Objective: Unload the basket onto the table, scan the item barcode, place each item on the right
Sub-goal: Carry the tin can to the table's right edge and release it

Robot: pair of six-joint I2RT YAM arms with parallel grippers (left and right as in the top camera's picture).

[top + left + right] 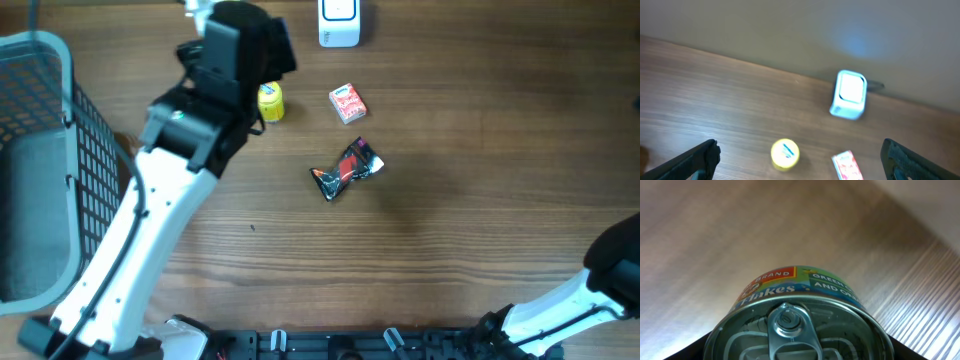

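The right arm (pixel 560 305) enters only at the lower right corner of the overhead view, with its wrist outside the picture. Its own camera is filled by a tin can (pixel 800 305) lying between the jaws, whose dark tips show at the lower corners on either side of it, so the jaws are closed on the can. The can's lid faces the camera with the pull ring (pixel 787 322) lying flat, and the coloured label band reads "Flakes". Wood grain shows behind it, apart from the can. The left arm (pixel 170 190) reaches across the left side of the desk (pixel 480 220) toward its far edge, and its jaws stand wide and hold nothing. Between them, in the left wrist view, sit a small yellow tub (pixel 785 153) and a small red box (pixel 846 166). Beyond these the white scanner (pixel 849 95) stands upright near the desk's far edge. A crumpled black and red packet (pixel 346 170) lies near the desk's middle, apart from the box. A plastic basket (pixel 95 170) stands at the left edge.
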